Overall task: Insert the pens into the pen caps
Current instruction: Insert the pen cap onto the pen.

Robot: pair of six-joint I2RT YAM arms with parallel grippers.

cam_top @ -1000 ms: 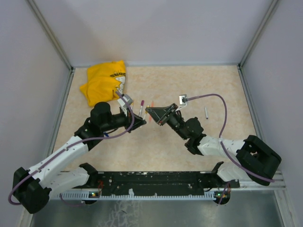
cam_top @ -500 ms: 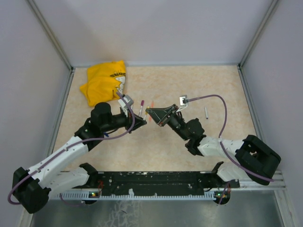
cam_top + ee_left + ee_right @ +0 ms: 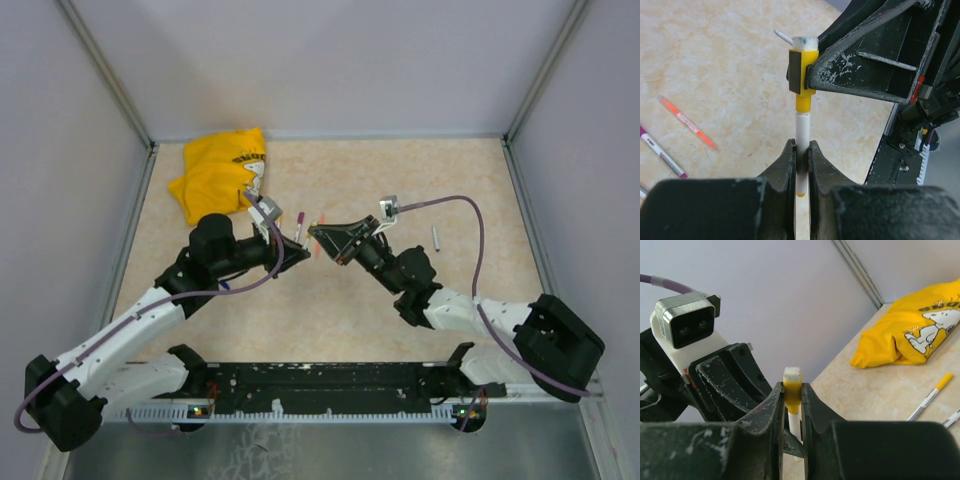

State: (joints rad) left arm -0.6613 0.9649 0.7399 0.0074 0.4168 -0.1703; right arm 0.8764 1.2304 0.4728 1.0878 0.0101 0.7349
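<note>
My left gripper (image 3: 801, 150) is shut on the white barrel of a pen (image 3: 802, 131) and holds it above the table. My right gripper (image 3: 792, 390) is shut on a yellow pen cap (image 3: 793, 392) with a white end. The pen's tip sits inside that cap (image 3: 804, 80). The white barrel (image 3: 795, 424) shows just below the cap. In the top view the left gripper (image 3: 292, 246) and the right gripper (image 3: 318, 238) meet tip to tip at mid-table. An orange-red pen (image 3: 688, 123) and a purple-tipped pen (image 3: 662, 155) lie on the table beneath.
A big yellow cloth (image 3: 220, 175) lies at the back left and also shows in the right wrist view (image 3: 912, 335). A yellow-capped pen (image 3: 931, 396) lies in front of it. A small grey stick (image 3: 436, 237) lies to the right. Grey walls enclose the table.
The two grippers have risen slightly, their tips still meeting in the same place. Both holds are unchanged.
</note>
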